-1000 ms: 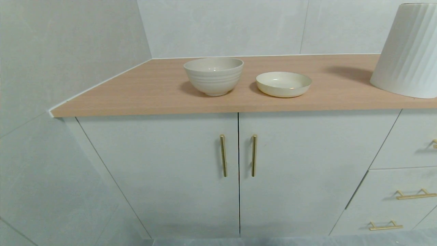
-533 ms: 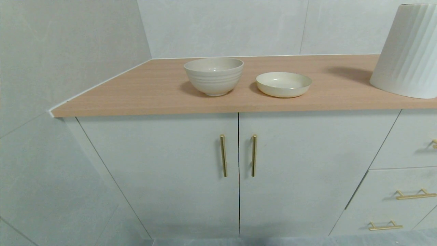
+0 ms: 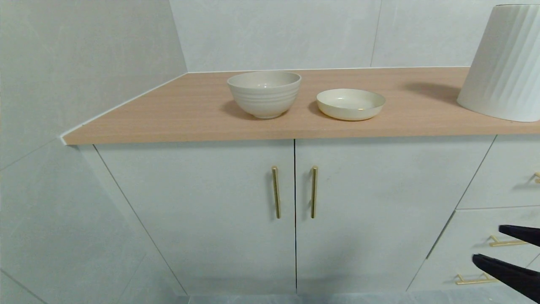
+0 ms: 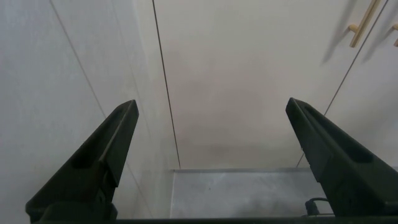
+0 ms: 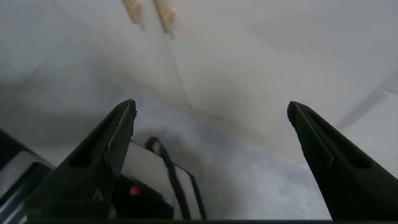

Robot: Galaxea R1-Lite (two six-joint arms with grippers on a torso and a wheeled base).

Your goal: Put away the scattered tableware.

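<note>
Looking up from our fingers, we find the tableware well above them. A ribbed beige ceramic bowl [image 3: 264,93] and a shallow cream round dish [image 3: 350,104] stand near each other, not touching, on the light-brown wooden countertop [image 3: 177,114]. Our right gripper [image 3: 486,243] hangs low before the white drawer fronts [image 3: 472,228], its two black fingers spread wide with nothing between them. The dish is up and to the left of them, the bowl farther left. Our left gripper [image 4: 211,106] is low too, fingers spread wide and empty, facing a plain white cabinet panel [image 4: 249,81]. We judge that nothing is put away yet, and that the step in hand is the first reach, either to a dish or to the two upright brass bar handles [image 3: 276,192] of the closed white double doors [image 3: 211,211]. To do it well we should approach with fingers wide, rise clear of the countertop's edge before moving in, and take the dish by its rim, since its low wall offers little grip. The tall white ribbed shade [image 3: 502,63] stands above the right fingers, so we should give it room
</note>
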